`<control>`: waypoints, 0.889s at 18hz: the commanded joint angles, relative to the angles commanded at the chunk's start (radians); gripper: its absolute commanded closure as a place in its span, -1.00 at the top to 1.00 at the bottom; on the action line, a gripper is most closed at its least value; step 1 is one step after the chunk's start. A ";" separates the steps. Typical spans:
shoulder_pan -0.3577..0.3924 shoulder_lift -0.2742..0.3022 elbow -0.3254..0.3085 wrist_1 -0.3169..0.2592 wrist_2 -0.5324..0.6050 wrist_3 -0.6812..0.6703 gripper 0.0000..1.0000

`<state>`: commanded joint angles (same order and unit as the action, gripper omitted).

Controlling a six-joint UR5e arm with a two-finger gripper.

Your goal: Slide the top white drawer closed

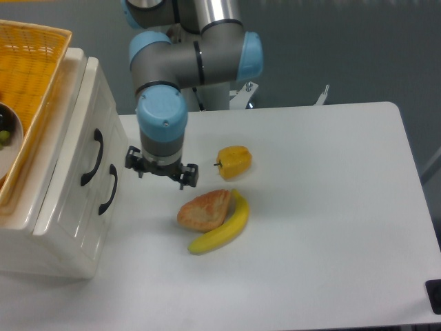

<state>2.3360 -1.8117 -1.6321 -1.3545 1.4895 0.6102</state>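
The top white drawer [77,135] is at the left, its dark curved handle [91,157] facing the table. Its front looks level with the lower drawer front [88,207] beneath it. My gripper [160,172] hangs over the table to the right of the handles, a short gap away and touching nothing. It is open, one finger [131,161] toward the drawers and the other toward the food, with nothing between them. The blue wrist above hides part of the gripper body.
An orange woven basket [34,62] with a bowl [8,148] inside sits on top of the drawer unit. A yellow pepper [234,162], a piece of bread [204,209] and a banana [220,232] lie just right of the gripper.
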 joint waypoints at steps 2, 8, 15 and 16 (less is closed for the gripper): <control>0.035 0.002 -0.008 0.001 0.024 0.049 1.00; 0.189 0.002 -0.012 0.000 0.084 0.213 1.00; 0.414 0.002 0.011 0.003 0.091 0.573 1.00; 0.437 0.003 0.014 0.002 0.091 0.638 1.00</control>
<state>2.7732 -1.8086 -1.6184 -1.3530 1.5800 1.2480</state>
